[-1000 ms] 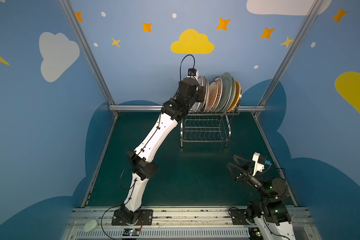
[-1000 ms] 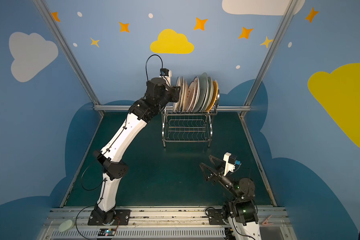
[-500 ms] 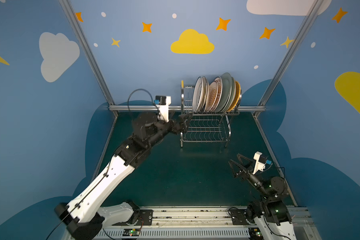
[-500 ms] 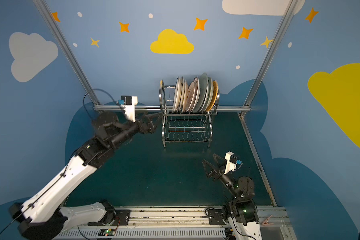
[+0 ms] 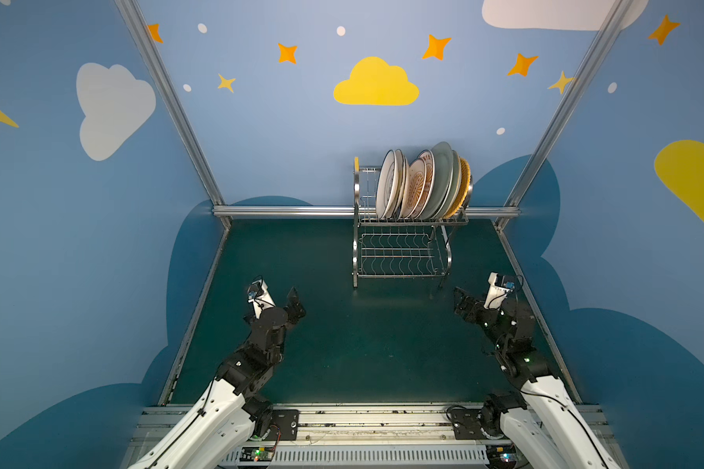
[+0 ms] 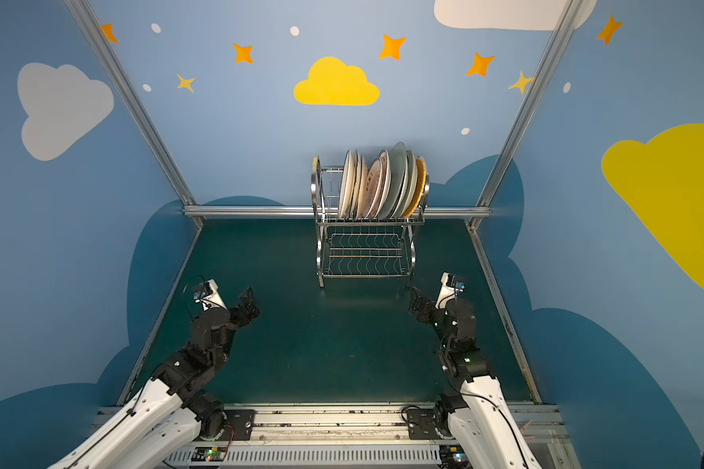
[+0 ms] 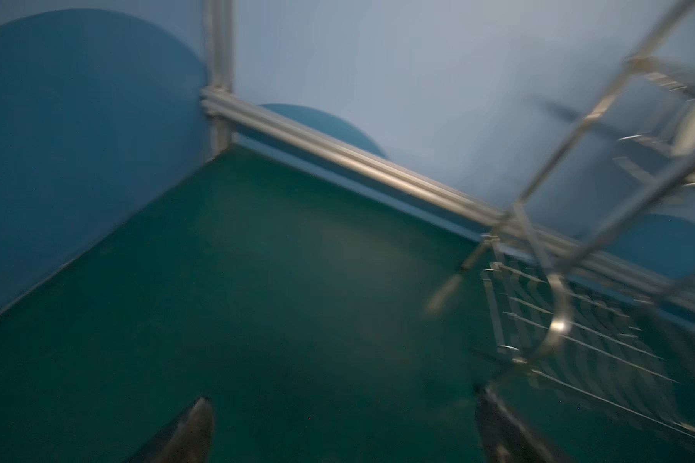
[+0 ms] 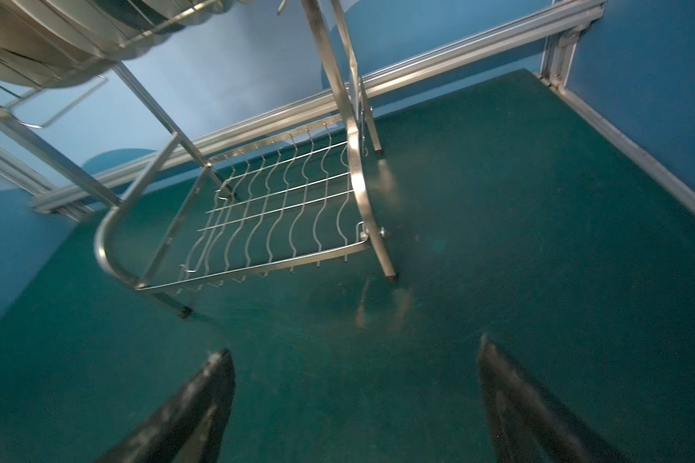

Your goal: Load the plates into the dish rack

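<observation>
Left pincer (image 7: 342,401), withdrawn from far dish rack (image 5: 401,251), gapes empty like right pincer (image 8: 354,346); plates (image 5: 421,182) seemingly all racked.

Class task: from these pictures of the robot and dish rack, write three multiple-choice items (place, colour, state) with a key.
1. Where do the round dinner plates stand in the shiny steel wire dish rack? A upper tier; B lower shelf; C both tiers.
2. In both top views, the plate at the row's right end is: A purple; B orange; C bright blue.
3. The left gripper and right gripper are: A both shut on plates; B one open, one shut; C both open, empty.
Key: 1 A, the wavy-wire lower shelf holds none. 2 B, its woven rim shows orange. 3 C, each wrist view shows spread fingers, only green table between.
</observation>
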Tool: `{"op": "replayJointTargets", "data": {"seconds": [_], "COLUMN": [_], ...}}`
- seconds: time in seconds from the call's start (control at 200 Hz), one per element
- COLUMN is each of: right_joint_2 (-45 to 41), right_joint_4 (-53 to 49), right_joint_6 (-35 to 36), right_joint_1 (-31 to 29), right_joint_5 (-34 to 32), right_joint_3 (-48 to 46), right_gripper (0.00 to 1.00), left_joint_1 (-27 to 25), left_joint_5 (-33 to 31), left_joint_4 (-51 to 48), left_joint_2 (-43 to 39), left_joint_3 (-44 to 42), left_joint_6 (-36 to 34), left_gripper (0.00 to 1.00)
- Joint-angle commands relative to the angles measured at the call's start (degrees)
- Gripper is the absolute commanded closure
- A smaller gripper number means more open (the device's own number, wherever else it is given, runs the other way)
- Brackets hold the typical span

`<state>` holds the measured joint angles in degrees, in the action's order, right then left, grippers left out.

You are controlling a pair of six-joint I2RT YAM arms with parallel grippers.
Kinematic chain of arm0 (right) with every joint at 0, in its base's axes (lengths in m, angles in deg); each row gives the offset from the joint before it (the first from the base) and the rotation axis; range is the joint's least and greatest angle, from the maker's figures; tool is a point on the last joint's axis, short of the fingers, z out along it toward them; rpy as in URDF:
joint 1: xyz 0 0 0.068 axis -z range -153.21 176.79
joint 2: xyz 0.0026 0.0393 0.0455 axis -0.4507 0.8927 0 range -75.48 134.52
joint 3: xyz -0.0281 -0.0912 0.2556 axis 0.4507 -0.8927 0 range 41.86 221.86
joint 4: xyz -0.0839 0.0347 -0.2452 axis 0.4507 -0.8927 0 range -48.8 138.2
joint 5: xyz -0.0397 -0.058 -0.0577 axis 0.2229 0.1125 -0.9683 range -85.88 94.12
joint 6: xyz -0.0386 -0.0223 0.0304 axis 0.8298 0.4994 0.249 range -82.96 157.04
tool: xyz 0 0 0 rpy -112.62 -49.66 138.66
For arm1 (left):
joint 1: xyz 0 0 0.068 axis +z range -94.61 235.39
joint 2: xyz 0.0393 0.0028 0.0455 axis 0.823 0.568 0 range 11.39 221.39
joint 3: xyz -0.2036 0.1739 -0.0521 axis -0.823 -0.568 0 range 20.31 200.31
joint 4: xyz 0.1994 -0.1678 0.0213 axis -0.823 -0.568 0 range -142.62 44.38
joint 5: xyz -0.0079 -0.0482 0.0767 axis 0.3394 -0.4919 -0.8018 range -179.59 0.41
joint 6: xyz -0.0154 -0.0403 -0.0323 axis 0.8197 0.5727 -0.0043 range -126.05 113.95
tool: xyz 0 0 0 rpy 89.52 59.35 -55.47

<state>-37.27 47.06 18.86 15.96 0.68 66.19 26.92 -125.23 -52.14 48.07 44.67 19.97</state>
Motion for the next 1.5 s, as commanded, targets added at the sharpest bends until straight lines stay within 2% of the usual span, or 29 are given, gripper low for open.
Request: {"op": "replayJointTargets", "data": {"seconds": [0.0,0.05,0.14,0.23,0.315,0.446,0.481,0.516,0.591,0.676,0.746,0.831,0.951,0.996,1.061,1.137,1.217,1.287,1.337,1.367,1.442,1.492], "right_joint_2": [2.29,3.33,5.62,8.33,10.35,9.60,9.88,10.82,15.01,20.42,22.25,26.21,33.03,35.72,39.19,40.62,41.79,43.04,44.24,44.49,44.57,44.66], "right_joint_4": [10.57,12.92,16.52,18.07,17.59,16.55,18.57,21.40,26.26,29.43,27.64,31.14,35.63,35.81,36.09,30.47,29.12,27.16,24.96,23.91,23.82,23.83], "right_joint_6": [6.58,7.47,9.38,10.44,8.89,7.05,7.39,7.73,7.25,8.74,8.36,8.59,8.71,9.01,10.44,10.69,12.45,13.81,14.86,14.99,15.18,15.27], "right_joint_1": [1.15,2.17,4.60,7.07,8.57,9.41,9.43,9.55,9.96,10.91,10.96,11.18,11.53,11.51,11.49,11.53,11.53,11.44,11.19,10.86,10.63,10.57], "right_joint_5": [-5.29,-6.46,-7.73,-7.63,-8.52,-9.05,-8.66,-8.50,-10.24,-8.62,-5.26,-4.64,-2.52,-1.87,-0.34,2.11,4.86,7.25,8.43,8.05,7.71,7.66], "right_joint_3": [-2.58,-3.56,-5.12,-6.08,-6.41,-7.10,-7.96,-9.00,-10.26,-9.53,-7.31,-7.19,-6.14,-4.97,-3.14,0.57,2.16,4.20,6.06,6.75,6.95,6.96], "right_gripper": [0.07,0.08,0.08,0.08,0.08,0.08,0.08,0.08,0.08,0.07,0.07,0.07,0.07,0.07,0.07,0.07,0.07,0.07,0.07,0.07,0.07,0.07], "left_joint_1": [3.83,5.25,7.13,10.32,14.25,20.84,21.08,21.66,22.88,23.21,23.27,23.28,22.99,22.89,23.49,25.16,25.58,25.71,25.04,24.77,25.56,26.13], "left_joint_5": [-11.01,-11.30,-11.06,-8.08,-5.95,0.68,1.04,4.11,7.64,8.46,8.95,8.90,6.66,7.02,9.42,10.46,13.68,18.38,16.06,15.81,18.25,18.17], "left_joint_4": [4.92,7.23,13.08,18.68,22.98,35.54,36.45,37.26,46.30,43.91,46.48,49.28,67.03,65.48,55.60,59.12,53.62,51.88,60.72,65.12,49.39,53.16], "left_joint_2": [2.56,4.34,7.76,12.25,17.34,24.25,25.00,25.13,28.38,31.56,34.02,36.37,45.91,46.15,42.41,43.62,43.33,46.72,54.33,54.96,49.86,51.25], "left_joint_3": [-2.40,-3.13,-4.07,-4.91,-5.98,-10.29,-10.26,-10.24,-11.98,-8.72,-8.00,-7.60,-10.82,-10.00,-8.05,-8.77,-6.30,-3.96,-3.32,-4.47,-0.85,-1.87], "left_joint_6": [3.04,1.80,-6.58,-11.58,-11.61,-10.61,-10.97,-12.84,-13.38,-15.03,-18.22,-20.49,-20.72,-21.04,-21.06,-19.00,-20.06,-22.23,-22.75,-23.31,-22.54,-21.28], "left_gripper": [0.00,0.00,0.00,0.00,0.00,0.00,0.00,0.00,0.00,0.00,0.00,0.00,0.00,0.00,0.00,0.00,0.00,0.00,0.00,0.00,0.00,0.00]}}
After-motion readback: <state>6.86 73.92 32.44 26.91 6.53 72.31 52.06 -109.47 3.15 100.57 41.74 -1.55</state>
